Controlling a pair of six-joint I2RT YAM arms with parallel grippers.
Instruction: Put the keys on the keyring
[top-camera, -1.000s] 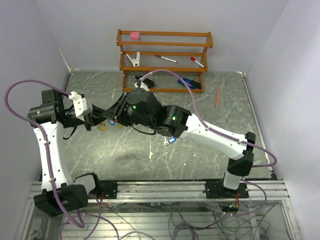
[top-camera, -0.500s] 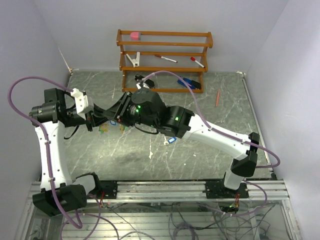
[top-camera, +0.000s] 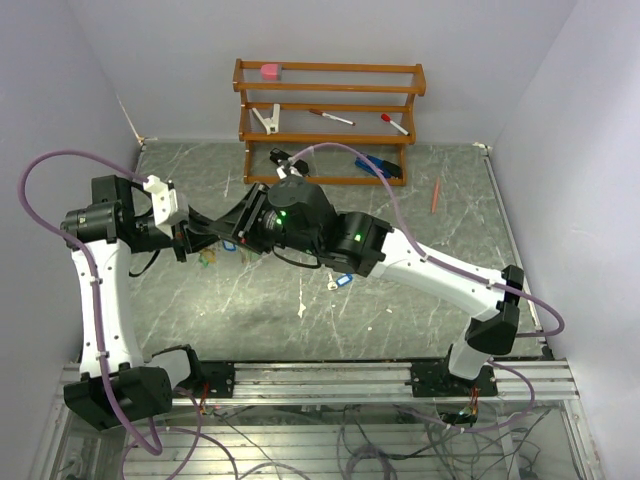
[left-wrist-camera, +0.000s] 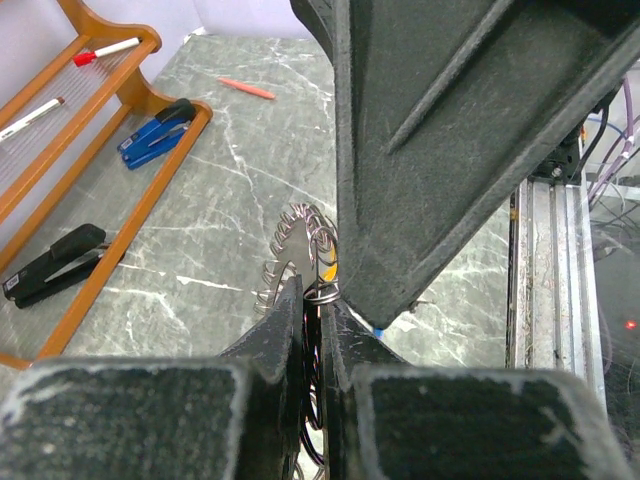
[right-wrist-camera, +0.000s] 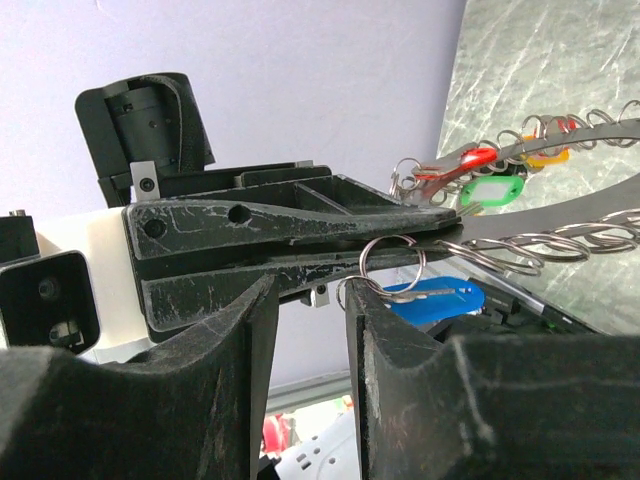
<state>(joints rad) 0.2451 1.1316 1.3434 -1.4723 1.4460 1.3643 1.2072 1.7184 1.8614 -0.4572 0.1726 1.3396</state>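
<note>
My left gripper (top-camera: 205, 238) (left-wrist-camera: 312, 290) is shut on the keyring (left-wrist-camera: 300, 235), a silvery coil-rimmed ring held on edge above the table. In the right wrist view the ring (right-wrist-camera: 545, 250) carries red (right-wrist-camera: 470, 160), green (right-wrist-camera: 490, 190) and yellow (right-wrist-camera: 548, 155) tagged keys. A blue-tagged key (right-wrist-camera: 435, 298) hangs by its small split ring (right-wrist-camera: 390, 262) at the left finger's tip, just outside my right gripper (right-wrist-camera: 310, 285) (top-camera: 238, 232). The right jaws stand apart with nothing between them. Another blue-tagged key (top-camera: 340, 282) lies on the table.
A wooden rack (top-camera: 330, 90) at the back holds a pink eraser (top-camera: 270, 71), pens, a black stapler (left-wrist-camera: 55, 265) and a blue stapler (left-wrist-camera: 155, 135). An orange pen (top-camera: 436, 195) lies at the right. Both arms crowd the left middle.
The right arm's wrist has shifted slightly right and towards the rack. The left gripper has edged a little right with the ring. Both stay tip to tip.
</note>
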